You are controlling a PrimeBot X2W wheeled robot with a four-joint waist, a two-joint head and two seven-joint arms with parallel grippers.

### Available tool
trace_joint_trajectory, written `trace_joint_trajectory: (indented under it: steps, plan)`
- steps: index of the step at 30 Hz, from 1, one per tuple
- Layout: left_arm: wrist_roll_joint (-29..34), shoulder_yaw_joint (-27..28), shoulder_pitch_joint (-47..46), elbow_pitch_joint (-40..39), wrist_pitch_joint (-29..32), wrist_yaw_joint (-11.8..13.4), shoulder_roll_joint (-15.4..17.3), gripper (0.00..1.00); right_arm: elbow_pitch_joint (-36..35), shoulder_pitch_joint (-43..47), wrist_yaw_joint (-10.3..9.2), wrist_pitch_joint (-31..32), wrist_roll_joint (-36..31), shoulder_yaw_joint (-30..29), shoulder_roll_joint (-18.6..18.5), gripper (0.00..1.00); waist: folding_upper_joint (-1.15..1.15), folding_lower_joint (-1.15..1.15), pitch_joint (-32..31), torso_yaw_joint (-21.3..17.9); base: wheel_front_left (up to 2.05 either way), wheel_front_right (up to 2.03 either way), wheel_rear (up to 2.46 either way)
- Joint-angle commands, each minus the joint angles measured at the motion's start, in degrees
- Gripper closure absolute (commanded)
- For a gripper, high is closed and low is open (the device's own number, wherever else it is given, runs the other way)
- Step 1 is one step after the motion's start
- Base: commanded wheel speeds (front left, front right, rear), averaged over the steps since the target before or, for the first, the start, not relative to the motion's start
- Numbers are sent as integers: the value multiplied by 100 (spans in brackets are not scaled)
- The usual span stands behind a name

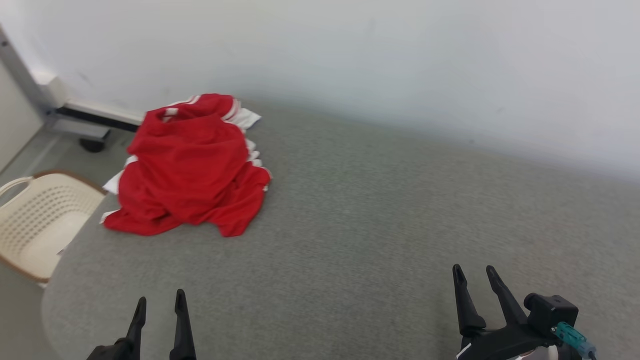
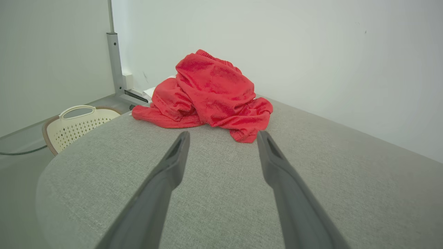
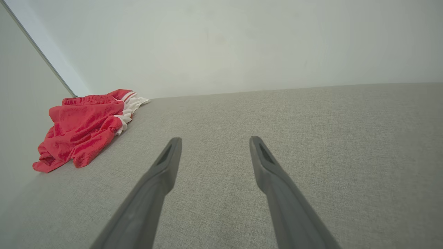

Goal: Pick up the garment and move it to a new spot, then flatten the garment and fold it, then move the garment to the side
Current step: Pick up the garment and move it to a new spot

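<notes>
Loosely heaped, the red garment (image 1: 192, 165) sits at the far left of the table (image 1: 375, 225) near the wall, its long axis running away from the robot with the gathered waistband farthest. It is soft knit with white-striped edges, on grey woven cloth. The left gripper (image 1: 160, 297) and right gripper (image 1: 474, 270) point forward, fingers spread, empty.

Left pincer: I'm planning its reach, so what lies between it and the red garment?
Nothing: the grey table between the open left pincer and the red garment is bare, as the left wrist view shows.
</notes>
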Motion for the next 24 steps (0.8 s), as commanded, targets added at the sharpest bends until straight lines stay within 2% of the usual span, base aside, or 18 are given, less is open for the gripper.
trace_joint_trajectory:
  steps: [1,8,18,24]
  plan:
    - [34,26,56,4,-18,2,-3,0,-13,43,-12,-11,-40,6,-13,0,0,0,-49,412,0,0,0]
    - [147,148,128,38,-18,-12,-3,0,-41,88,-12,31,-232,3,-14,0,0,0,-87,833,0,0,0]
    - [167,400,291,-220,-19,139,-3,0,-173,-133,-12,235,-797,77,-13,0,0,0,93,950,0,0,0]
    - [238,486,299,-199,-19,91,-4,0,-231,-168,-12,335,-925,107,-13,0,0,0,135,965,0,0,0]
